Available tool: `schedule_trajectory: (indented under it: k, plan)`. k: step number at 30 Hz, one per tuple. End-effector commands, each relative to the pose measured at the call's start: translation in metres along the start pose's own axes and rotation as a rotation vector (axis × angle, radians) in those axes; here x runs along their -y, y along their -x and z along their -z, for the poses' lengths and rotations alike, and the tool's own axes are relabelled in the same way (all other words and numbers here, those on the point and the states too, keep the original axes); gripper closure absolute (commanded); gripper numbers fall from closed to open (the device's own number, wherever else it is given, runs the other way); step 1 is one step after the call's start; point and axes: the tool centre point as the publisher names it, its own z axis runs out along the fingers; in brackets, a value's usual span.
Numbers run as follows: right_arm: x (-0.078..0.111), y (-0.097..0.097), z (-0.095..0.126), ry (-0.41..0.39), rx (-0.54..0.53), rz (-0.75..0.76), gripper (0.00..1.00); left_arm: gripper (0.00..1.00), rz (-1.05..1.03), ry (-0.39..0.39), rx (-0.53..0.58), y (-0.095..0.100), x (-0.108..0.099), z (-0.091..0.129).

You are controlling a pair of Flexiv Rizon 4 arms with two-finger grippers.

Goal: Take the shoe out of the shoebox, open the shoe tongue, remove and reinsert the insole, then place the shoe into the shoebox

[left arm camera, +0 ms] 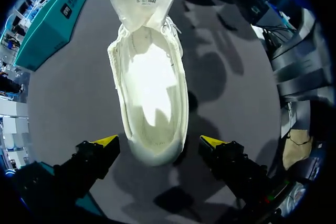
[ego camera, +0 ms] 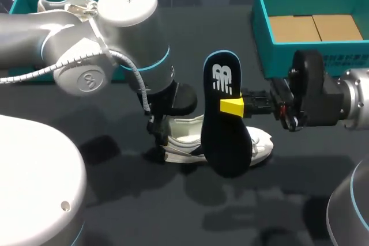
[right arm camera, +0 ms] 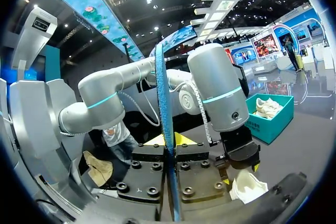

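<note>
Insole (ego camera: 226, 142) out, white shoe (ego camera: 183, 140) sitting on the table (ego camera: 173, 211)
Right hand (ego camera: 233, 106) is clamped on the dark insole, holding it upright mid-frame, just in front of the shoe. Left hand (left arm camera: 158, 141) hangs over the shoe's heel, fingers spread wide either side and not gripping. The shoe lies around the centre of the frame, tongue pulled open, and the teal shoebox (ego camera: 260, 33) is upper right.
</note>
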Motion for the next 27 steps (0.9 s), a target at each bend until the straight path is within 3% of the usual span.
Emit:
schedule_trajectory:
  k: [1, 10, 27]
  plan:
    - [0.0, 0.0, -0.002, 0.0, 0.001, -0.001, 1.0, 0.0, -0.002, -0.003, -0.017, 0.004, 0.005, 0.008]
    - [0.0, 0.0, -0.002, 0.0, 0.001, -0.001, 1.0, 0.0, -0.03, -0.004, -0.004, 0.022, 0.028, 0.019]
    - [0.0, 0.0, -0.002, 0.0, 0.001, -0.001, 1.0, 0.0, -0.017, -0.009, 0.017, 0.051, 0.067, 0.001]
